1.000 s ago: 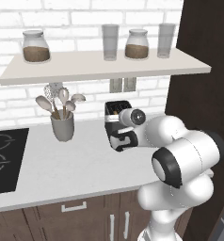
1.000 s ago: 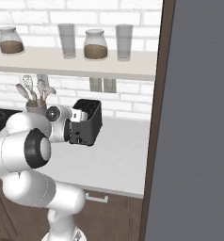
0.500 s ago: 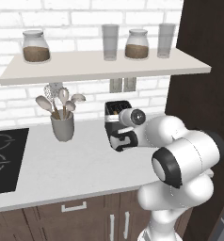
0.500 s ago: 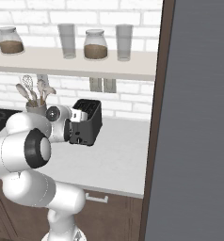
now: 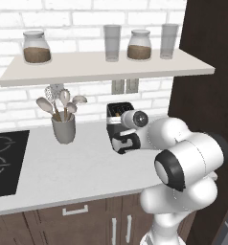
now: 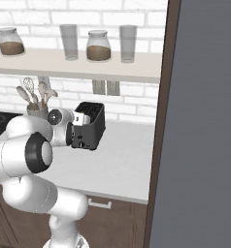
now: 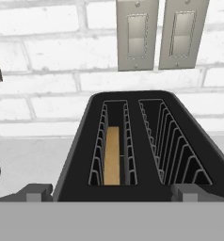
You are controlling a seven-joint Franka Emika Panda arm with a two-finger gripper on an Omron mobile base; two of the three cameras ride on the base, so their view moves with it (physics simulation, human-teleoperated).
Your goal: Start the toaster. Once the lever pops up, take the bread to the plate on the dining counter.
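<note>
The tabletop carries the toaster, which stands against the brick wall directly ahead of the end effector and touching or nearly touching it: from the left base camera the end effector sits against the toaster's near face, and from the right base camera it is level with the upper front edge. In the hand camera the toaster lies just beyond and below the two fingertips, which straddle its front corners, so the end effector is spread to its widest and holds nothing. The two slots run lengthwise away from the end effector toward the wall. The bread stands on edge, sunk in the slot left of centre, its long edge along that same line, ahead and a little left of the midpoint between the tips. The lever on the front face is hidden below the end effector, so I judge that the coming move is a downward press there, though I cannot tell its exact spot.
</note>
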